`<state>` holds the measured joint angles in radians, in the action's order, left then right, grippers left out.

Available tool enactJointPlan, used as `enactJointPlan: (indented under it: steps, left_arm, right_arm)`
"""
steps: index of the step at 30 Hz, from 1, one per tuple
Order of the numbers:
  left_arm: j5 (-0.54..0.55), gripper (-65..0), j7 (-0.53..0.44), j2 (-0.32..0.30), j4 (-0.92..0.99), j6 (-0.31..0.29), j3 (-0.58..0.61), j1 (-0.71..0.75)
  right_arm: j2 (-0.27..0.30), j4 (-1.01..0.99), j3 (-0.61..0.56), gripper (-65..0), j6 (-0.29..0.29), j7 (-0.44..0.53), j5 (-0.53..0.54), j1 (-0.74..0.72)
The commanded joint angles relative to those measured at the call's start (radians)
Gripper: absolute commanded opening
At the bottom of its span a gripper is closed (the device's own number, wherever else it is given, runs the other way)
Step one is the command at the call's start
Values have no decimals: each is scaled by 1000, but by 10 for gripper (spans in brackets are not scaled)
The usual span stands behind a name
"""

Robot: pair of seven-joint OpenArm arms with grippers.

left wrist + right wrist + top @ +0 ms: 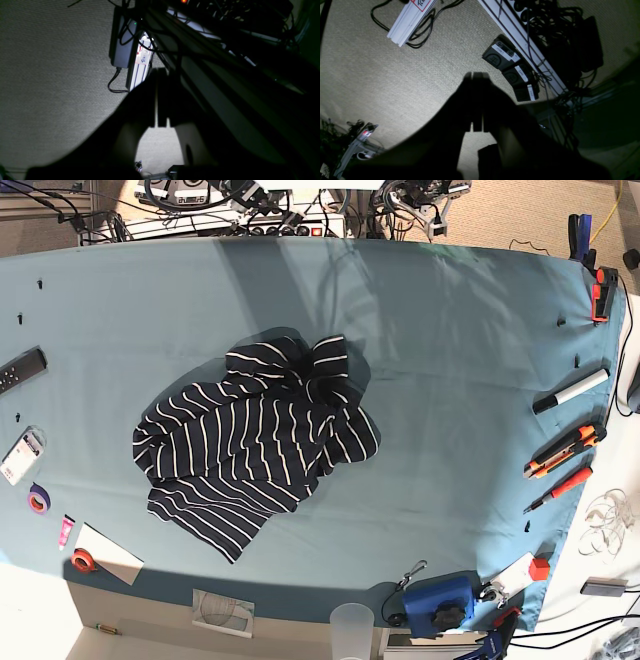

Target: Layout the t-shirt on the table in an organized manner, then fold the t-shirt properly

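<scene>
The crumpled dark navy white-striped fabric t-shirt [250, 440] lies bunched slightly toward nine o'clock from the middle of the teal cloth-covered surface [450, 380]. Left hand [157, 100] and right hand [477, 100] are both pressed together, empty, over carpet.

Navy white-striped t-shirt [255, 450], teal table [450, 360]

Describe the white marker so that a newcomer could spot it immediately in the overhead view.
Find the table and follow its right edge. About halfway down lies the white marker, slanted, with a black cap. The tools below it are orange and red.
</scene>
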<state>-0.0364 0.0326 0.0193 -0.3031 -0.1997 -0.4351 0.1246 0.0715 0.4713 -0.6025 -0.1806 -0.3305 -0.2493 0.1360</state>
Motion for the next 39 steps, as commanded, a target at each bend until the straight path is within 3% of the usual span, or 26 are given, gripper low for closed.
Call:
enactJointPlan:
  steps: [1,10,39]
  left_arm:
    - [2,-650,-3,2,-5,-10,0,6]
    - [2,-650,4,0,-5,-10,0,6]
    - [1,-650,4,-6,-5,-10,0,6]
  right_arm:
    - [-2,5,2,-650,-2,-6,2,0]
    - [-2,5,2,-650,25,-6,2,0]
    - [-2,21,2,-650,25,-10,2,0]
